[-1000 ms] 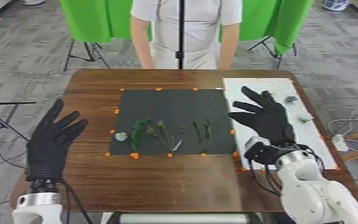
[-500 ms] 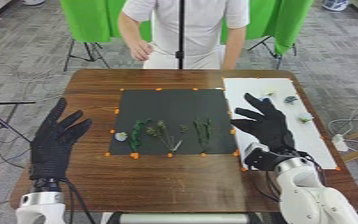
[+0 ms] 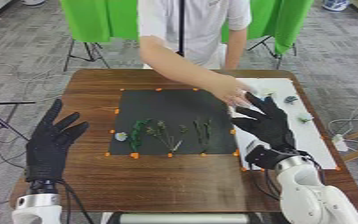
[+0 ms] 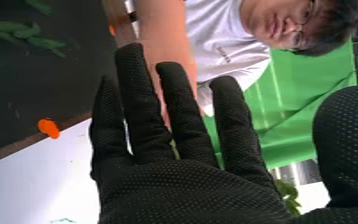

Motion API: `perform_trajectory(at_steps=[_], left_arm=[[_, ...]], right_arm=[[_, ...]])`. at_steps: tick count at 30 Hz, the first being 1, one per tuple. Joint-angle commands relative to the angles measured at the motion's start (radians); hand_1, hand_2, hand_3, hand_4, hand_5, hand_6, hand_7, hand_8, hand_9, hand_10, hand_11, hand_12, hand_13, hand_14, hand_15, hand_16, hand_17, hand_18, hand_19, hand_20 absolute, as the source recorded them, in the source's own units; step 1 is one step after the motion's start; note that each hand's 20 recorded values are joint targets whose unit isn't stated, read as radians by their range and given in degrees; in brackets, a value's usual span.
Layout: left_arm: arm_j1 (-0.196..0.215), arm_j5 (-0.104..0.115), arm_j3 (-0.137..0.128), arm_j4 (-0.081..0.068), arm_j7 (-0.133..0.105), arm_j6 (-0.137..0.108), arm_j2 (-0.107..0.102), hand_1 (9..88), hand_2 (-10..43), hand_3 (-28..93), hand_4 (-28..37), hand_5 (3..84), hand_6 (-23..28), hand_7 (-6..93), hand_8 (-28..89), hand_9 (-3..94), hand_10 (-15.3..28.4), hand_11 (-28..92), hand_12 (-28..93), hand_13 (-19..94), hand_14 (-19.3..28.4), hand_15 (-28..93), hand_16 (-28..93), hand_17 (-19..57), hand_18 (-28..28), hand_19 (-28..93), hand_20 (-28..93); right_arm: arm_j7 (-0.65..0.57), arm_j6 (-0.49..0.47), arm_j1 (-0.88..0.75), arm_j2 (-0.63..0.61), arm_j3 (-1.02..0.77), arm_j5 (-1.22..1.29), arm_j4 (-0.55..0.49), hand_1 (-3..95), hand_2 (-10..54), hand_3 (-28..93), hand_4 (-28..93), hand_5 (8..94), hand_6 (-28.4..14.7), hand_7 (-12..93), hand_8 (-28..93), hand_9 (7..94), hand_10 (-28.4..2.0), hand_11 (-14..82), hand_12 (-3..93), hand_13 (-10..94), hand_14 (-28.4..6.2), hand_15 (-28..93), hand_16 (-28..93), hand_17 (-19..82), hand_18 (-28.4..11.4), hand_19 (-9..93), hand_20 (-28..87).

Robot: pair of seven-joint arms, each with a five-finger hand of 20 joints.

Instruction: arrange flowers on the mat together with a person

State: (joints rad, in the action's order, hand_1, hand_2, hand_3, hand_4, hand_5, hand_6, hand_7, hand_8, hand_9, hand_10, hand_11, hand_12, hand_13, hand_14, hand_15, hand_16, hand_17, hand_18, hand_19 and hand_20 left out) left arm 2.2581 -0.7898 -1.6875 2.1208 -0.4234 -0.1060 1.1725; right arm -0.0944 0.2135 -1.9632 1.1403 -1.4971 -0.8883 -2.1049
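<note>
the black mat (image 3: 180, 107) is placed on the brown table (image 3: 175, 187) and is taken as the reference. a pale flower (image 3: 120, 136) is set at its near left corner. to the right of that flower, a leafy stem (image 3: 136, 136), a budded sprig (image 3: 164, 134) and thin green stems (image 3: 203, 131) are laid in a row across the near half of the mat. the white sheet (image 3: 313, 145) is positioned along the mat's right side, and a blue-grey flower (image 3: 290, 99) is placed on it.

the right hand (image 3: 266, 125) is held over the sheet, right of the mat; its fingers are extended and nothing is gripped. the left hand (image 3: 49, 145) is held left of the mat, fingers extended, nothing gripped. the person's hand (image 3: 229, 89) is extended to the mat's far right corner, near the right hand's fingertips; whether anything is held by it cannot be told.
</note>
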Motion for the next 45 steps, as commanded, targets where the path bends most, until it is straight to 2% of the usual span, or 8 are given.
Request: perform_trajectory(at_steps=[1,4,9,16,22,29,33,45], left_arm=[[-0.03,-0.012,0.011,-0.016,0.006,0.03,0.02,21.6,8.2,74,-27.9,29.6,3.8,10.2,-9,35.9,17.2,20,11,34,24.8,43,-8,2.0,28.4,74,-18],[-0.04,-0.01,0.018,-0.018,0.0,0.022,0.012,21.6,8.2,74,-28.0,29.4,3.7,10.3,-9,36.0,17.2,20,11,34,24.8,43,-7,2.0,28.4,75,-19],[-0.041,-0.018,0.01,-0.013,0.017,0.04,0.019,21.6,8.3,74,-28.0,29.2,3.8,10.2,-9,36.1,17.6,21,11,35,25.5,48,-7,4.6,28.4,83,-20],[-0.04,-0.015,0.002,-0.007,-0.004,0.042,-0.009,21.7,8.4,73,-27.8,29.1,3.9,10.1,-9,36.4,17.8,21,11,36,25.7,50,-8,7.4,28.4,90,-28],[-0.04,0.022,0.005,-0.013,-0.013,0.05,-0.038,21.6,8.3,73,-27.8,28.9,3.8,10.3,-9,36.4,17.8,21,11,36,25.1,46,-8,7.3,28.4,83,-28],[-0.054,0.02,0.007,-0.031,0.003,0.051,-0.033,21.6,8.2,74,-27.9,29.0,3.9,10.5,-9,36.3,17.6,21,11,34,24.9,44,-7,4.8,28.4,75,-28],[-0.075,0.023,0.016,-0.044,0.008,0.053,-0.052,21.7,8.1,74,-28.0,29.0,3.9,10.6,-9,36.0,17.5,21,11,33,24.9,44,-7,2.4,28.4,71,-28],[-0.102,0.02,0.031,-0.046,0.015,0.051,-0.059,21.8,8.2,74,-27.6,29.1,3.9,10.6,-9,35.9,17.5,21,11,32,24.9,44,-7,1.4,28.4,71,-24]], right_arm=[[0.014,-0.02,0.004,0.012,0.01,0.03,0.007,16.3,9.8,66,-27,38.2,-0.1,11,-11,46.7,-17.8,12.2,14.6,40,-19.9,41,12,6,-22.0,49,20],[0.022,-0.017,0.003,0.008,0.011,0.04,0.008,16.2,9.9,66,-28,38.3,-0.1,11,-11,46.7,-17.8,12.2,14.6,40,-19.9,41,12,6,-22.0,49,20],[0.017,-0.025,0.008,0.007,0.01,0.041,0.009,15.8,10.1,66,-28,38.5,-0.1,11,-11,47.0,-17.6,12.4,14.7,40,-19.8,41,12,6,-21.9,49,20],[0.018,-0.036,0.028,0.007,0.022,0.038,0.016,15.6,10.2,67,-27,38.7,-0.2,11,-11,47.2,-17.7,12.5,14.6,40,-19.8,41,12,6,-22.0,49,20],[0.012,-0.046,0.022,0.01,0.019,0.036,0.013,15.6,10.1,67,-27,38.8,-0.2,11,-11,47.3,-17.7,12.6,14.5,40,-19.9,41,12,6,-22.1,49,20],[0.016,-0.039,0.02,0.008,0.015,0.014,0.006,15.9,10.0,67,-27,38.9,-0.1,11,-11,47.6,-17.7,12.7,14.6,40,-19.9,41,12,6,-22.1,49,20],[0.022,-0.038,0.02,0.006,0.012,0.018,0.002,16.0,9.9,67,-27,38.9,-0.2,11,-11,47.6,-17.7,12.8,14.5,40,-19.9,41,12,6,-22.1,49,20],[0.021,-0.032,0.021,0.004,0.013,-0.005,-0.001,16.3,9.8,68,-27,39.2,0.1,12,-11,48.0,-17.7,13.1,14.5,40,-19.8,42,12,6,-22.1,49,20]])
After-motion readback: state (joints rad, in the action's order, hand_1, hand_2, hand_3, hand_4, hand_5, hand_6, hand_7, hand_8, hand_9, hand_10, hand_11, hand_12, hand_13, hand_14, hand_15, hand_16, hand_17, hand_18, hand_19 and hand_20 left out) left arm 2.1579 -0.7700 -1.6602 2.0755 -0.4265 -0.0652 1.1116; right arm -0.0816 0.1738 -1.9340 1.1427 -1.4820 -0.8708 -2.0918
